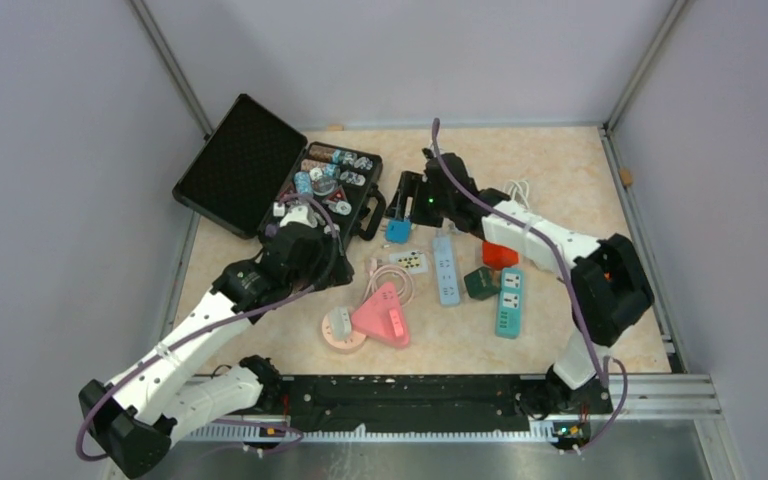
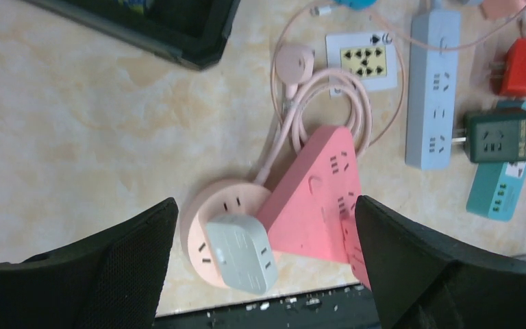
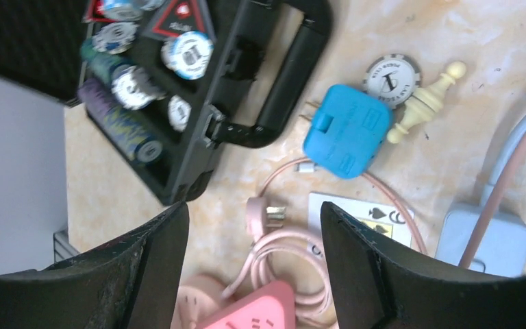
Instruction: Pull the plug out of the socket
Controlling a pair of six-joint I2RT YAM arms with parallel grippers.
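1 grey plug seated in 1 round pink socket | left gripper agape, empty | right gripper agape, empty | 1 triangular pink strip against socket

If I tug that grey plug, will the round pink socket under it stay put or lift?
Likely lifts: the round pink socket looks small and light, and nothing visibly holds it down. Its coiled pink cable looks floppy, so little anchoring there. The grey plug is smooth with rounded edges, so a grip may slip.
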